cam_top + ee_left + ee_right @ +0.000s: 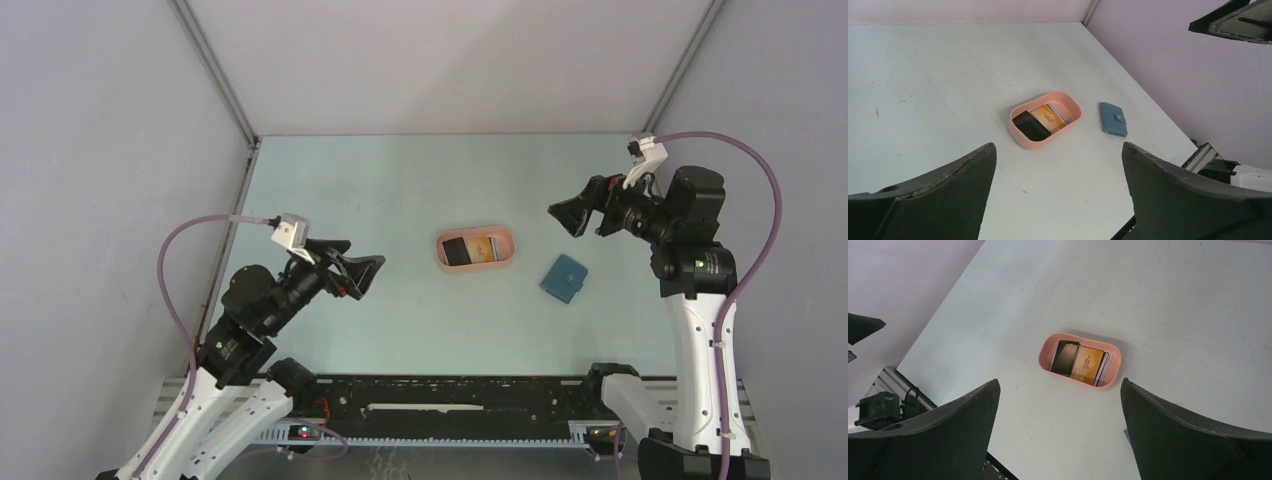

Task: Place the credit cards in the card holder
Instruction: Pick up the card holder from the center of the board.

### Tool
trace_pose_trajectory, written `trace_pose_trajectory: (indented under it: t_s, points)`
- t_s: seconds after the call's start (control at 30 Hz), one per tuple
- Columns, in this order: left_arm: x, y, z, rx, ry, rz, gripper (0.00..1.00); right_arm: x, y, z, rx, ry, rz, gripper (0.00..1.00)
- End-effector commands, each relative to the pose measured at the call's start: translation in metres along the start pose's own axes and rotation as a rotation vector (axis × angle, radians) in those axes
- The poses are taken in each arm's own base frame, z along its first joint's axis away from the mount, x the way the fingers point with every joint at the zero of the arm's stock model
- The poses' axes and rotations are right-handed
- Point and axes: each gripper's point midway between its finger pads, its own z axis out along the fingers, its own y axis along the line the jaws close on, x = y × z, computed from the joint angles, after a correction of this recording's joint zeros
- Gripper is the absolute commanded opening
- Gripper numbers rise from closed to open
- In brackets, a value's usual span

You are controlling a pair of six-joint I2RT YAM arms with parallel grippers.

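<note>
Mid-frame, pink tray (pixel 476 269) holding credit cards (pixel 469 249), blue card holder (pixel 564 279) lower right of it, left gripper (pixel 363 263) and right gripper (pixel 562 219) spread wide, empty

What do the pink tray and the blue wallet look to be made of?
The pink tray looks like matte moulded plastic: smooth rounded walls, even colour. The blue wallet seems leather or faux leather: soft matte face, snap tab.

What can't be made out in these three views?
- Cards in pink tray: black card and orange card overlap others; count unclear, all views.
- Card print: too small everywhere.
- Card holder: shut, slots hidden; right wrist view, behind right tool.
</note>
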Motion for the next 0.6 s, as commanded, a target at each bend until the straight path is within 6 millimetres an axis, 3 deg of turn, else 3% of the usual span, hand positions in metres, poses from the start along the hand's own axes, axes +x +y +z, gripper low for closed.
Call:
trace_pose_trajectory:
  t_s: [0.0,0.27,0.43,0.57]
  points:
    - [-0.008,-0.006,0.004,0.034,-0.035,0.007,1.0,-0.012,-0.001,-0.003,0.018,-0.041,-0.036,1.0]
    - [0.007,-0.011,0.02,0.091,-0.031,-0.046,1.0,0.008,-0.009,0.009,-0.029,0.016,-0.122,1.0]
    - [0.019,-0.012,0.037,0.132,-0.048,-0.111,1.0,0.065,-0.005,0.022,-0.267,0.184,-0.263,1.0]
    - [0.046,-0.012,0.054,0.173,-0.007,-0.217,0.98,0.114,-0.05,0.045,-0.132,0.413,-0.241,1.0]
